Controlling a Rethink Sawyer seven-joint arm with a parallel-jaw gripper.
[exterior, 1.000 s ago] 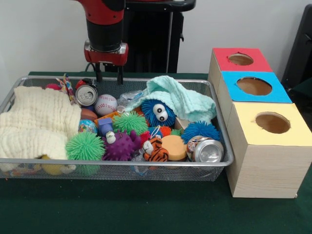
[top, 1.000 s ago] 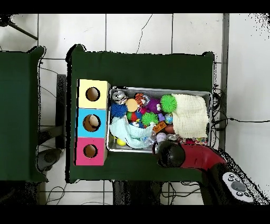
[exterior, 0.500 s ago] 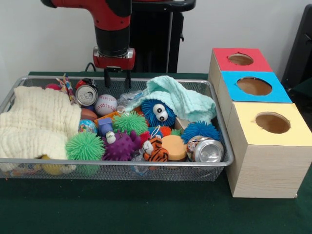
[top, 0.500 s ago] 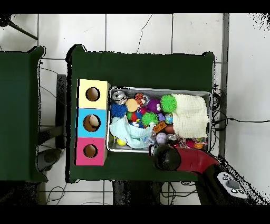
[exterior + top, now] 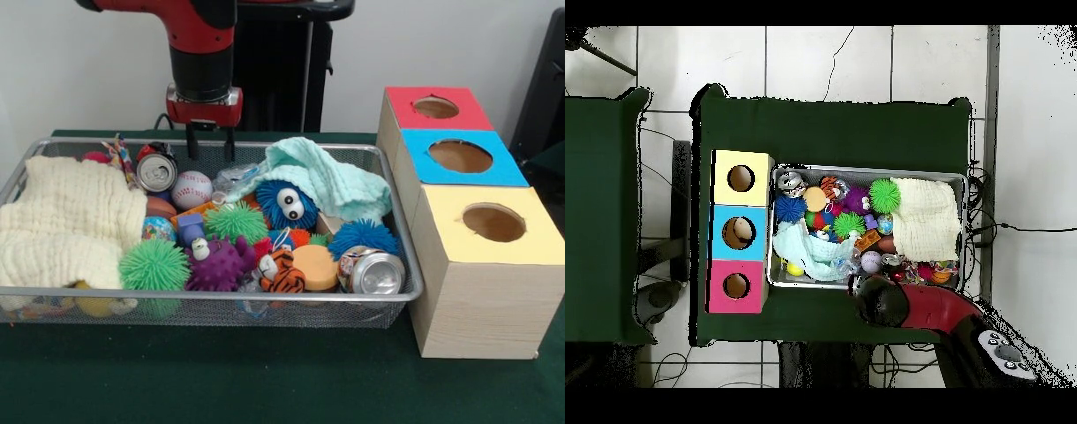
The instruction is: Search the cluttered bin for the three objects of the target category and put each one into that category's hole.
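Note:
The bin (image 5: pixel 221 296) is a silver wire-mesh basket full of toys; it also shows in the overhead view (image 5: pixel 865 168). In it lie two drink cans (image 5: pixel 156 170) (image 5: pixel 372 272), a baseball (image 5: pixel 192 189), green spiky balls (image 5: pixel 154 263) (image 5: pixel 237 221), a purple spiky ball (image 5: pixel 221 263), a blue fuzzy toy with eyes (image 5: pixel 287 203), a tiger toy (image 5: pixel 281 272) and an orange disc (image 5: pixel 316 265). My gripper (image 5: pixel 210 146) hangs open and empty above the bin's far rim, behind the baseball. In the overhead view the arm (image 5: pixel 883 300) hides the gripper.
A cream cloth (image 5: pixel 66 221) covers the bin's left end and a mint cloth (image 5: pixel 327 177) drapes over its far right. Three wooden boxes with round holes stand right of the bin: red top (image 5: pixel 437 108), blue top (image 5: pixel 461 156), yellow top (image 5: pixel 493 223).
The gripper has moved a little to the right along the bin's far rim in the front view and come down slightly. The toys have not moved.

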